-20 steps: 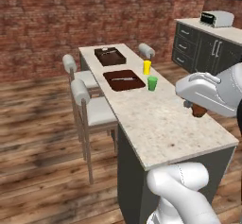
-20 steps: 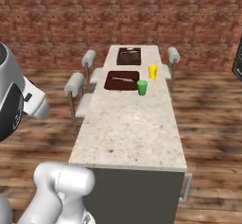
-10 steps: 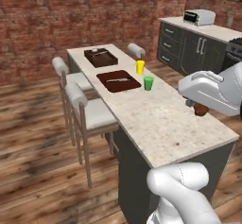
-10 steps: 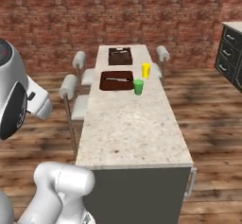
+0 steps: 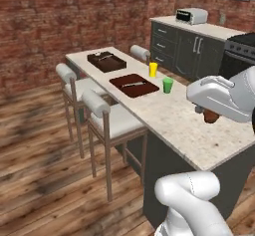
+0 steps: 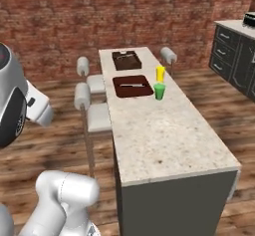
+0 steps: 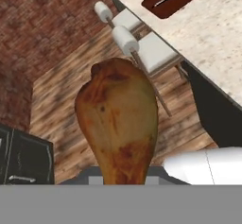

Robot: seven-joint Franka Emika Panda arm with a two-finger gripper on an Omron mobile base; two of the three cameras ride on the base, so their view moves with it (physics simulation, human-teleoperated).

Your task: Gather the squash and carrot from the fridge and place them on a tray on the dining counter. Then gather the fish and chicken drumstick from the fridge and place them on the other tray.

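Note:
A browned chicken drumstick (image 7: 120,124) looms large in the hand view, with my gripper (image 5: 207,110) shut on it; the fingertips are hidden behind the meat. In the left base view the drumstick (image 5: 212,116) hangs under my white hand, over the near right part of the dining counter (image 5: 184,123). Two dark brown trays lie farther along the counter. The near tray (image 6: 142,90) carries a slim grey knife (image 6: 130,85). What lies in the far tray (image 6: 126,60) is too small to tell. The fridge is out of view.
A yellow cup (image 6: 160,73) and a green cup (image 6: 159,91) stand right of the near tray. Two white stools (image 5: 107,118) line the counter's left side. Dark cabinets with a toaster (image 5: 191,16) stand at the back right. Wooden floor surrounds the counter.
The base has moved, so the whole scene has shifted: the counter now runs more diagonally and the cabinets show larger. The drumstick stays in the shut gripper.

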